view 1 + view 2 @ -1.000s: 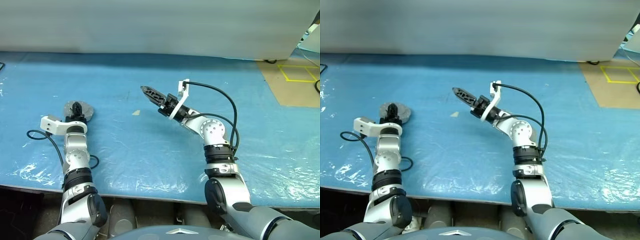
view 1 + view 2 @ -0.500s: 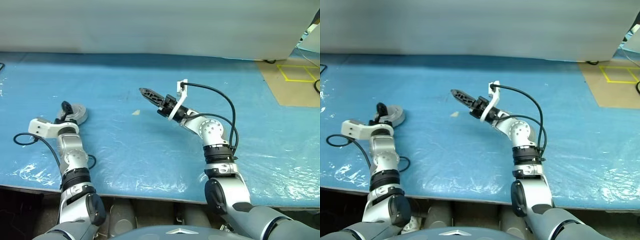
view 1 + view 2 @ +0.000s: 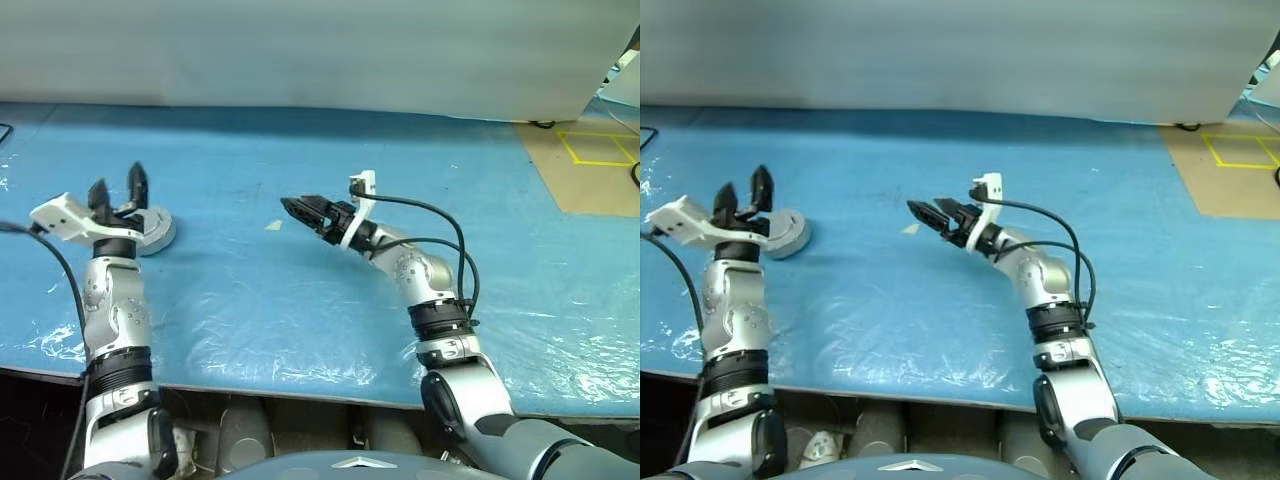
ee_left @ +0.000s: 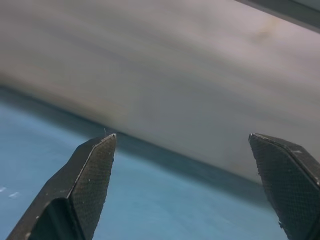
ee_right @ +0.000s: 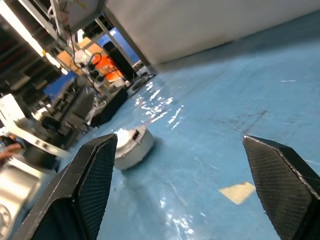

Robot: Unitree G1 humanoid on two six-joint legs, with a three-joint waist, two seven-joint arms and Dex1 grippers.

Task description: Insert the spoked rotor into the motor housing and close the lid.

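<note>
Motor housing, lid apparently seated, just beyond empty spread left gripper; right gripper open, empty; task seemingly complete.

No readable text, no labels, no brand marks, no numbers on the arms, the blue table cover, or the clutter beyond
</note>
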